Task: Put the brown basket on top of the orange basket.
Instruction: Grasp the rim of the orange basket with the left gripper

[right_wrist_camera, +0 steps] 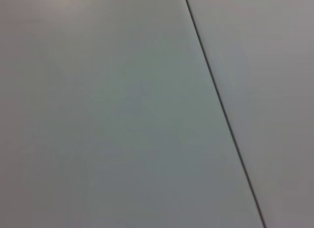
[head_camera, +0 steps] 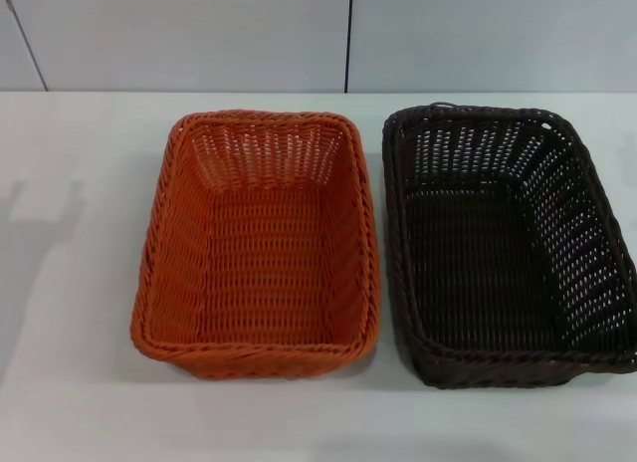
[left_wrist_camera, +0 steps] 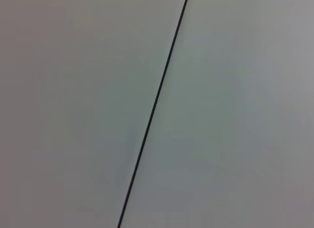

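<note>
The orange basket (head_camera: 259, 248) sits upright and empty on the white table, left of centre in the head view. The brown basket (head_camera: 508, 248) sits upright and empty right beside it on the right, with a narrow gap between their rims. Neither gripper shows in any view. Both wrist views show only a plain pale panelled surface with a thin dark seam (left_wrist_camera: 154, 107) (right_wrist_camera: 223, 107).
The white table (head_camera: 70, 283) extends to the left of the orange basket and in front of both baskets. A pale panelled wall (head_camera: 199, 34) with dark vertical seams stands behind the table. The brown basket reaches the right edge of the head view.
</note>
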